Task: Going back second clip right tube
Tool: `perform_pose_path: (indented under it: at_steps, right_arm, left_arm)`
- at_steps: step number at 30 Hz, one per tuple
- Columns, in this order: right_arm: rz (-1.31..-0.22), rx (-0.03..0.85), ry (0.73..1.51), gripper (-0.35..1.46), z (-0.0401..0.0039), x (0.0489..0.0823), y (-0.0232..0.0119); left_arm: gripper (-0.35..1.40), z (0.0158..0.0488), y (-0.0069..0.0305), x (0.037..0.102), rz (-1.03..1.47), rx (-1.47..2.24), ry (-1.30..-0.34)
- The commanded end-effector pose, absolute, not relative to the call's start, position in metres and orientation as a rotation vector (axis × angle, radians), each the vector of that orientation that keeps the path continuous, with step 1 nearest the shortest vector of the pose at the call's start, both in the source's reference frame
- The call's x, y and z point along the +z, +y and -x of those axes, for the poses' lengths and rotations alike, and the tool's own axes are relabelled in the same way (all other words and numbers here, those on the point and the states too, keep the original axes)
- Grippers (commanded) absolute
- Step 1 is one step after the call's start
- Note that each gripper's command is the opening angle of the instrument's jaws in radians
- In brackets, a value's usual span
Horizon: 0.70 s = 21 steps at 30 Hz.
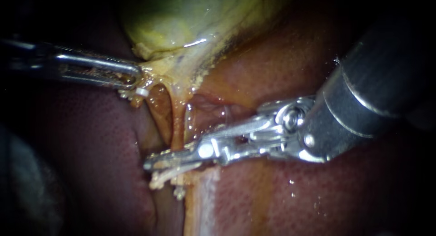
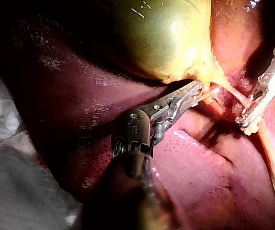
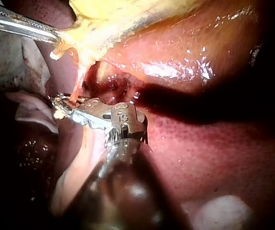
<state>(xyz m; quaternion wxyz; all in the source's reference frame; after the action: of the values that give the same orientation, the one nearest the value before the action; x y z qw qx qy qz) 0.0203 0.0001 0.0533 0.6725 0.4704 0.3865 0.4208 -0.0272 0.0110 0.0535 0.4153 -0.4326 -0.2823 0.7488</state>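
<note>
Right instrument [image 1: 150,174] at tube [image 1: 177,122], end effector slightly spread; clip not discernible; withdrawal not yet done. Left instrument [image 1: 136,79] end effector pinching gallbladder [image 1: 181,18] neck.

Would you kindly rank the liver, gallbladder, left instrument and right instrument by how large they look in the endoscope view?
1. The liver, filling most of the view.
2. The right instrument and the gallbladder look alike. The instrument is nearest the camera and the gallbladder is cut off at the edge, so I leave them unranked.
3. The left instrument, smallest.
</note>
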Motion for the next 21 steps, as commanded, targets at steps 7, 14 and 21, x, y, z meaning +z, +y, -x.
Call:
perform_pose_path:
  at_steps: [7,14,21]
  right_arm:
    - [-1.073,0.917,0.903,-0.26,-0.0203,0.0534,0.0001]
    - [-0.984,0.784,0.993,0.38,-0.0209,0.0535,0.0001]
    - [-0.915,0.710,1.020,0.44,-0.0212,0.0544,-0.0006]
  left_arm:
    - [-0.35,0.0272,0.0110,0.0534,1.087,1.881,-0.712]
    - [-0.35,0.0270,0.0110,0.0534,1.088,1.882,-0.713]
    - [-0.35,0.0270,0.0110,0.0534,1.088,1.882,-0.713]
